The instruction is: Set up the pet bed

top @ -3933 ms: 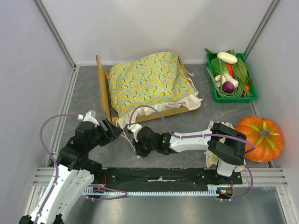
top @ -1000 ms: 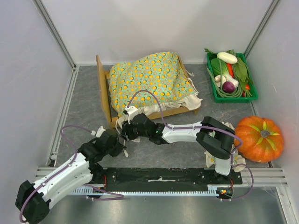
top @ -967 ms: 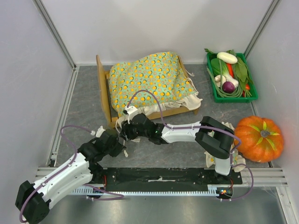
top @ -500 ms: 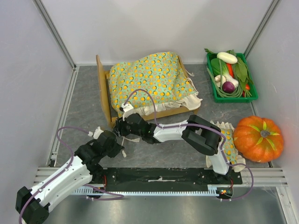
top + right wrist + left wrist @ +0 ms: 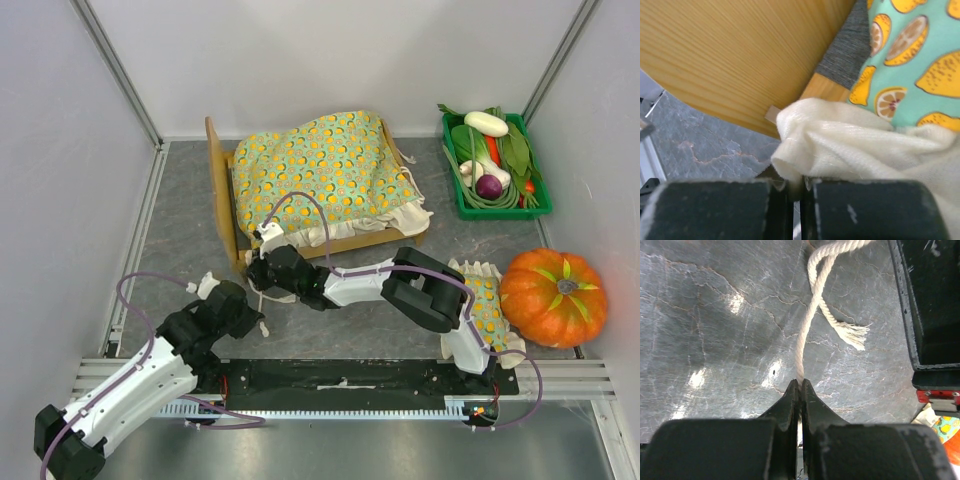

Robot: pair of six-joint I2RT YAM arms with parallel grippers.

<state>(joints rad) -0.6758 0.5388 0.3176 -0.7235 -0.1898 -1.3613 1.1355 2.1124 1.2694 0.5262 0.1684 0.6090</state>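
Observation:
The pet bed (image 5: 222, 200) stands at the back with its light-wood headboard (image 5: 735, 55) on the left. A green orange-dotted blanket (image 5: 322, 170) lies over it, its cream ruffle (image 5: 850, 142) hanging off the near side. My right gripper (image 5: 260, 274) is at the bed's near-left corner, shut on that ruffle's corner (image 5: 797, 182). A strip of the grey base (image 5: 850, 50) shows beside the wood. My left gripper (image 5: 254, 312) hangs low over the floor just in front, shut (image 5: 800, 386) on a white frayed rope (image 5: 809, 335).
A matching ruffled pillow (image 5: 487, 305) lies by the right arm's base, beside an orange pumpkin (image 5: 555, 295). A green crate of vegetables (image 5: 497, 205) stands at the back right. White walls close in both sides and the back.
My right gripper has moved left to the bed's near-left corner and closed on the cream ruffle. The right arm's swing uncovered the pillow. My left arm has drawn back slightly.

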